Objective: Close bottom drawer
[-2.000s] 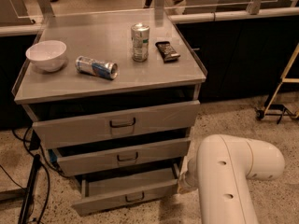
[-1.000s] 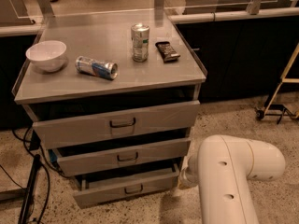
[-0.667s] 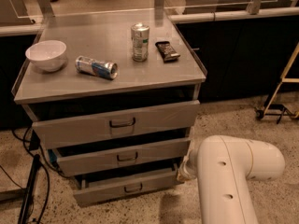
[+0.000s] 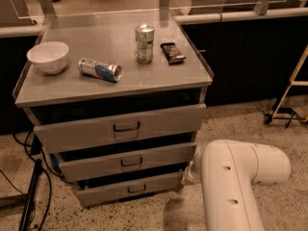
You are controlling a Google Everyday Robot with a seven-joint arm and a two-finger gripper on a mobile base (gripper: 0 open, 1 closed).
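The bottom drawer (image 4: 108, 191) is the lowest and slimmest of three grey drawer fronts on the metal cart (image 4: 192, 76), with a small dark centre pull handle (image 4: 137, 188). Its front stands only slightly forward of the cart frame, a dark gap above it. My gripper (image 4: 188, 176) is at the right end of the bottom drawer front, mostly hidden behind my white arm (image 4: 236, 186). The middle drawer (image 4: 96, 165) and the top drawer (image 4: 77, 129) also stand a little out.
On the cart top are a white bowl (image 4: 47, 57), a can lying on its side (image 4: 99, 70), an upright can (image 4: 144, 43) and a dark small object (image 4: 173, 52). Black cables (image 4: 29, 196) lie left of the cart. A yellowish stand (image 4: 288, 100) is at right.
The bottom drawer has slid inward toward the cart; it stuck out further two seconds ago. My arm has moved in with it.
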